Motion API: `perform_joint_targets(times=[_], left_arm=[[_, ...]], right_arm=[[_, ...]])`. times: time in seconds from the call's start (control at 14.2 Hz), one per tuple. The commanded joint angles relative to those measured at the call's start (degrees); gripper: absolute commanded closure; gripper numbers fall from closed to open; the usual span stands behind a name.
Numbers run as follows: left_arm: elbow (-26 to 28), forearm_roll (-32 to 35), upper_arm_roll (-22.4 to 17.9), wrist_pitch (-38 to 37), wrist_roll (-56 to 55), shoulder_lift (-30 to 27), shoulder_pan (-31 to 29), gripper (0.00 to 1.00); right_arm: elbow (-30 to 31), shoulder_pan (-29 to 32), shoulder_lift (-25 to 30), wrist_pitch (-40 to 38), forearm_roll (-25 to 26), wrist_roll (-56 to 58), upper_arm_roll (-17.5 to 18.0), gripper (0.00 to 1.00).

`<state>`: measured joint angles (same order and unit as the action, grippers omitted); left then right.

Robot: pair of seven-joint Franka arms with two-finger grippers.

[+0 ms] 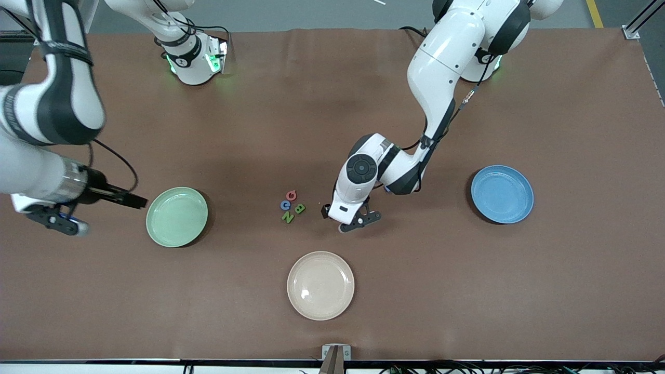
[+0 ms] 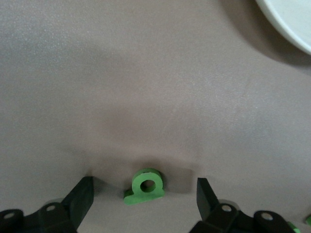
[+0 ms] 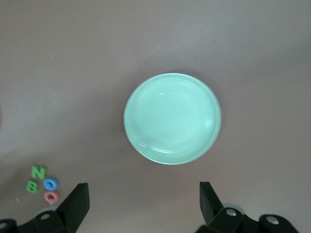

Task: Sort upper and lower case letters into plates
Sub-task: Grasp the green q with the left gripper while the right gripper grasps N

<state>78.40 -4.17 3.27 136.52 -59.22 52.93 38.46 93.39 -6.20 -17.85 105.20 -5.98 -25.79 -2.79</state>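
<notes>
Straddling a small chunky green letter (image 2: 144,187) with one round hole, the left pincer (image 2: 146,204) gapes wide.

Left hand (image 2: 145,194) low, fingers spread; right hand (image 3: 141,204) raised, spread

Front cam looks down over the whole brown table (image 1: 260,130). Left wrist cam sits close above it. Right wrist cam hangs higher; shares the pale green round plastic plate (image 3: 172,118) with the front cam (image 1: 176,216).
</notes>
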Motion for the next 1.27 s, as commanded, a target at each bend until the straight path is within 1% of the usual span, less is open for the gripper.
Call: perform_joint_targets(times=[0.0,0.07,0.28,0.42,0.56,0.71,0.92,1.2], left_arm=[[-1.3,0.0,-0.9,-1.3,-1.7,0.5,1.2,0.07],[-1.4,0.0,-0.9,-1.3,-1.7,0.5,1.2,0.08],[-1.3,0.0,-0.9,-2.1,-1.8,0.5,1.2,0.17],[-1.3,0.0,-0.9,-2.3,-1.8,0.5,1.2,0.26],[-1.3,0.0,-0.9,-2.3,-1.8,0.6,1.1,0.34],[-1.3,0.0,-1.0,-2.3,-1.8,0.7,1.1,0.36],[-1.4,0.0,-1.2,-2.2,-1.7,0.8,1.1,0.46],[-1.4,0.1,-1.2,-2.1,-1.7,0.8,1.1,0.55]], right_arm=[[1.9,-5.1,-3.5,6.8,-0.6,-9.8,-0.4,0.0],[1.9,-7.3,-5.1,9.6,-0.6,-12.9,-0.4,0.0],[1.8,-12.6,-10.0,15.9,-0.6,-19.9,-0.4,0.0],[1.7,-15.5,-12.6,19.1,-0.6,-24.1,-0.4,0.0],[1.6,-18.8,-15.5,23.6,-0.5,-29.6,-0.4,0.06],[1.2,-20.9,-18.2,27.1,-0.3,-32.9,-0.5,0.13],[-0.8,-23.1,-21.2,28.0,0.2,-36.0,-0.5,0.22],[-2.6,-24.4,-23.9,28.3,0.2,-37.5,-0.6,0.29]])
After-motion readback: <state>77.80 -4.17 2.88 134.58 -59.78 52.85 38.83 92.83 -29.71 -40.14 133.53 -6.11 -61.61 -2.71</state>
